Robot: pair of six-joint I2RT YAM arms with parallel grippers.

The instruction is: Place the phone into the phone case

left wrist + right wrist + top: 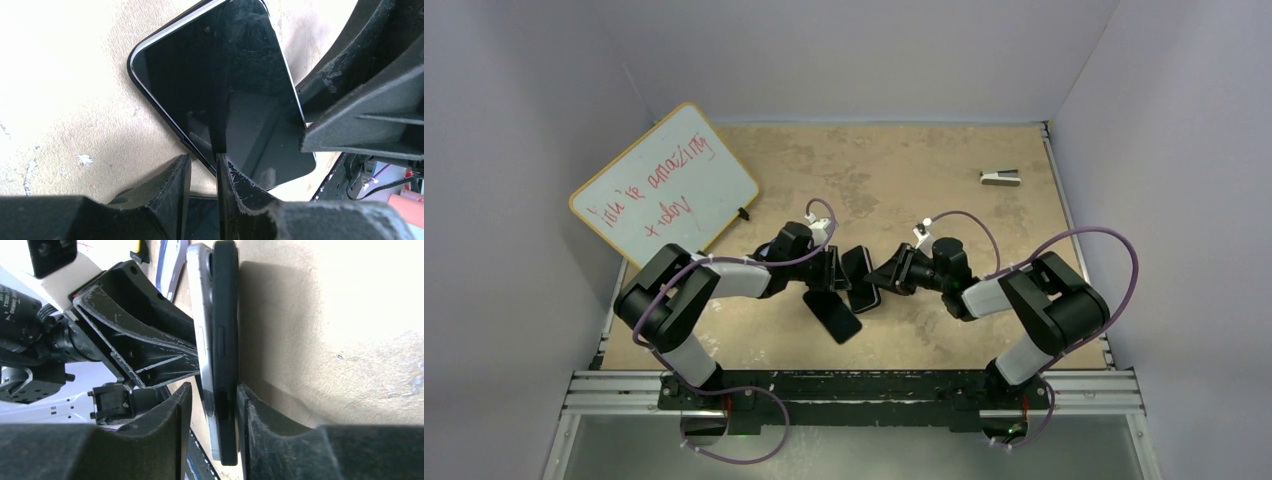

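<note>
Clamping phone point(240, 90) edge-on w/ R jaws (pale-rimmed, glossy); touching its dark face w/ L jaws, all but closed, gripping nothing.

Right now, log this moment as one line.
stage: fitting | right end effector: clamped on phone and phone case, edge-on | left end effector: slightly open, pressing phone | seated: cannot tell

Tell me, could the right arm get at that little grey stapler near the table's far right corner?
Probably not yet. Nothing on the table stands in its way, but the right gripper is shut on the phone, and the grey stapler lies far beyond it.
</note>
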